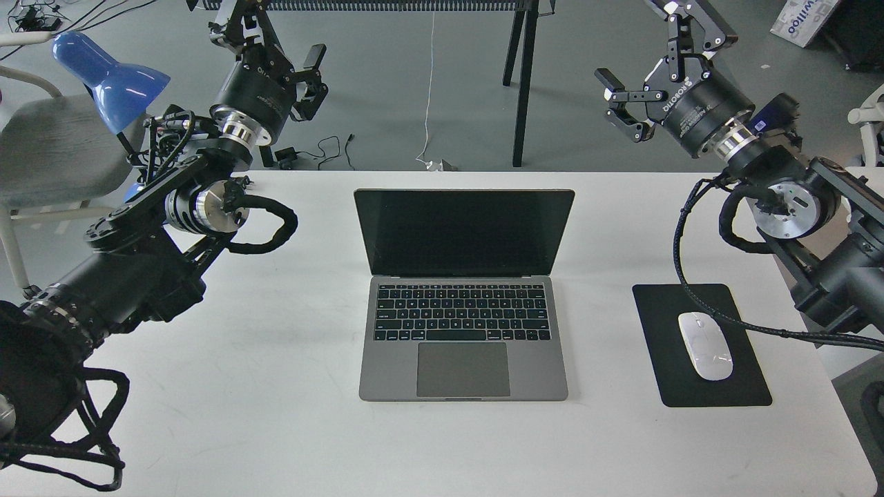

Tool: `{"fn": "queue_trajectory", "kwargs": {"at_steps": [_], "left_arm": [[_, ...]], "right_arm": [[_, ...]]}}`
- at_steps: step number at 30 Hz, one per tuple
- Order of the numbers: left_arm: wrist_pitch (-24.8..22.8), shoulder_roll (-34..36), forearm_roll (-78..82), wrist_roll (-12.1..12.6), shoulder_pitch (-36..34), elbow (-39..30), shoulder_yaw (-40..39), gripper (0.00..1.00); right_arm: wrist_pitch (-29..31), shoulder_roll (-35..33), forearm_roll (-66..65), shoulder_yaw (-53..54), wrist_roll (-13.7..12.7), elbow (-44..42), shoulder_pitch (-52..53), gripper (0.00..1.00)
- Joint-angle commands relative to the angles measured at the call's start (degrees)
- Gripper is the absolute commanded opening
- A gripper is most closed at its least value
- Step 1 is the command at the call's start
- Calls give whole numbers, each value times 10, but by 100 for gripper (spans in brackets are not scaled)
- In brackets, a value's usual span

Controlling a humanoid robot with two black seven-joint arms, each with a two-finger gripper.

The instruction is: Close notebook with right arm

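Observation:
The notebook point(463, 293) lies open in the middle of the white table point(276, 414). Its dark screen stands upright toward the far edge, and its keyboard and trackpad face me. My right arm point(787, 200) comes in from the right, and its gripper point(639, 45) hangs open above the table's far right corner, well right of the screen and holding nothing. The left gripper point(276, 34) is raised beyond the far left corner, open and empty, clear of the notebook.
A black mouse pad point(711, 345) with a white mouse point(704, 345) lies right of the notebook, and the right arm's braided cable drapes over it. A blue desk lamp point(103, 72) and a grey chair stand at the far left. Dark table legs point(521, 83) stand behind.

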Motion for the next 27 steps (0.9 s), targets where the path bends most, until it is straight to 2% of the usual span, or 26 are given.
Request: {"fn": "queue_trajectory", "kwargs": {"at_steps": [1, 7, 11, 17, 24, 27], "left_arm": [[3, 0, 3, 0, 0, 0, 1, 100], [4, 0, 1, 0, 1, 0, 1, 100], [3, 0, 1, 0, 1, 0, 1, 100], [2, 0, 1, 0, 1, 0, 1, 100], [2, 0, 1, 0, 1, 0, 1, 100], [2, 1, 1, 0, 0, 0, 1, 100]], "right_arm": [[0, 0, 0, 0, 0, 0, 0, 100], [-3, 0, -3, -1, -1, -1, 2, 100], [-40, 3, -8, -15, -6, -7, 17, 100], [-50, 16, -8, -141, -6, -25, 90, 100], [-52, 59, -9, -228, -9, -74, 153, 100], [-57, 66, -9, -289, -18, -86, 183, 100]]}}
